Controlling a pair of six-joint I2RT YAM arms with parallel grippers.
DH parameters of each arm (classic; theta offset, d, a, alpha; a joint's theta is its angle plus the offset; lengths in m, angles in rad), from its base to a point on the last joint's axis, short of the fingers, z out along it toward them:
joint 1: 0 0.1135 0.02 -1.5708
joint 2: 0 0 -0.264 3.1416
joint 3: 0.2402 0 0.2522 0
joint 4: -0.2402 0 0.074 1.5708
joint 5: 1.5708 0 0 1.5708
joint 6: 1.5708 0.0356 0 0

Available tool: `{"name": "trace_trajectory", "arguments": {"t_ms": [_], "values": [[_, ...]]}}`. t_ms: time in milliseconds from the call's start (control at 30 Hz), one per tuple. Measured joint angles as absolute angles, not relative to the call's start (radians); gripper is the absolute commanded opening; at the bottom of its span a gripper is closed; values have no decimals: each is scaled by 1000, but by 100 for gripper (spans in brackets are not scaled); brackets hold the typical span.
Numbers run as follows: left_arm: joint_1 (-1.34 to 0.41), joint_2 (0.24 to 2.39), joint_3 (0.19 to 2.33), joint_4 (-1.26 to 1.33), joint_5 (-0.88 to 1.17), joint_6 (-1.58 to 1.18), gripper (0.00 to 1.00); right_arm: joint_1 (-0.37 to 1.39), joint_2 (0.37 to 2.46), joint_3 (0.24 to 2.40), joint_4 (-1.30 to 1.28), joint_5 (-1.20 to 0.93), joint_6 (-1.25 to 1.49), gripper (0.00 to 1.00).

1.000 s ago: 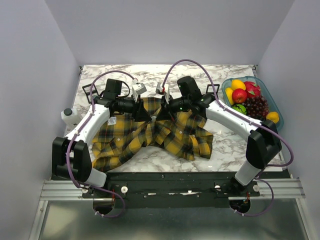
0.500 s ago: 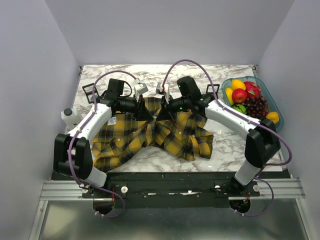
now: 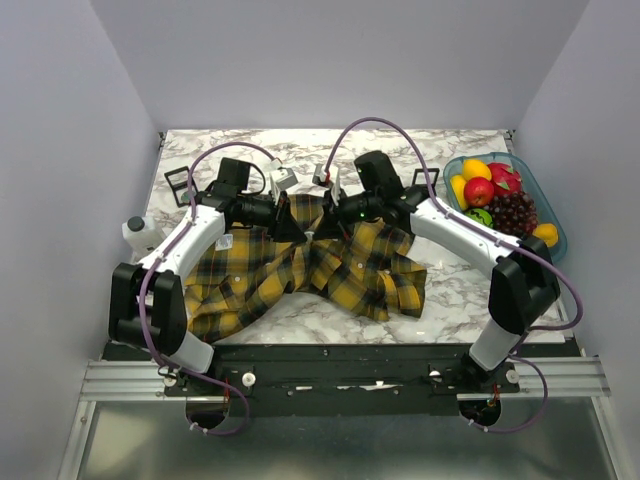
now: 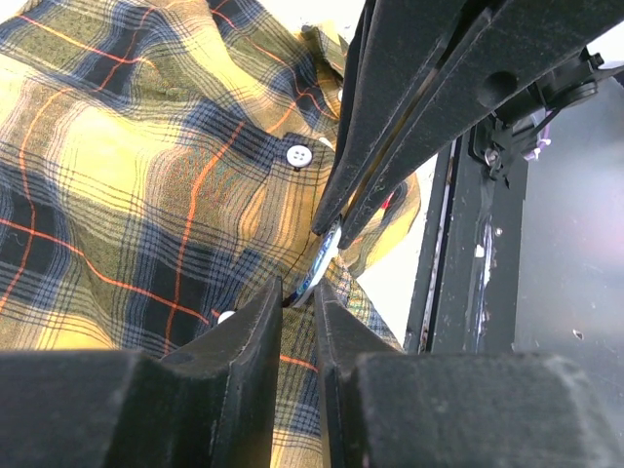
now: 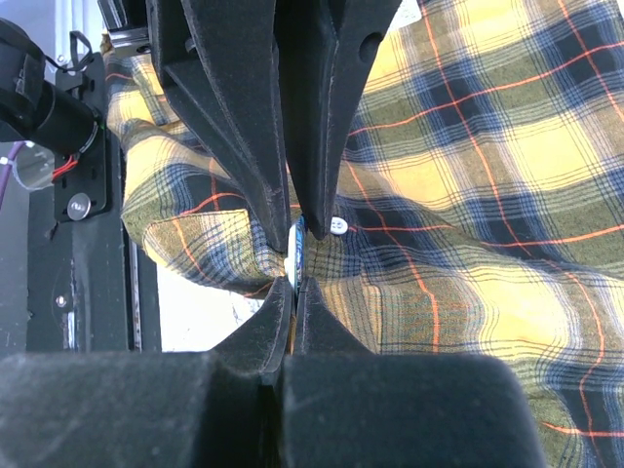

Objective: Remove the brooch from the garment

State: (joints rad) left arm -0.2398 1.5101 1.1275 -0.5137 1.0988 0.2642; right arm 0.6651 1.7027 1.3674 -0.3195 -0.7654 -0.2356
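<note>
Yellow and dark navy plaid, crossed by thin orange-red lines, on the garment (image 3: 300, 270). White on its buttons (image 4: 297, 154). Pale blue-silver on the brooch (image 5: 298, 239) (seen edge-on only). Grey-veined white marble on the table (image 3: 450, 290). Translucent teal on the basket (image 3: 540, 190).

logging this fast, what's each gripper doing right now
left gripper: closing on the brooch, at one edge
right gripper: closed on the brooch, at the opposite edge

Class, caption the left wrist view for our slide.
Left claw closes in as right claw pinches the edge-on brooch on the plaid shirt.
</note>
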Motion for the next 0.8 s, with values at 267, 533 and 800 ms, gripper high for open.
{"name": "trace_trajectory", "arguments": {"t_ms": [267,533,800], "values": [[-252,1539,1139,-511,1114,256,0,647,1708,1369,-331,-758,-232,8],[-257,1536,1139,-533,1092,259,0,646,1685,1346,-329,-689,-228,52],[-257,1452,1139,-561,1037,257,0,645,1650,1243,-315,-639,-229,55]]}}
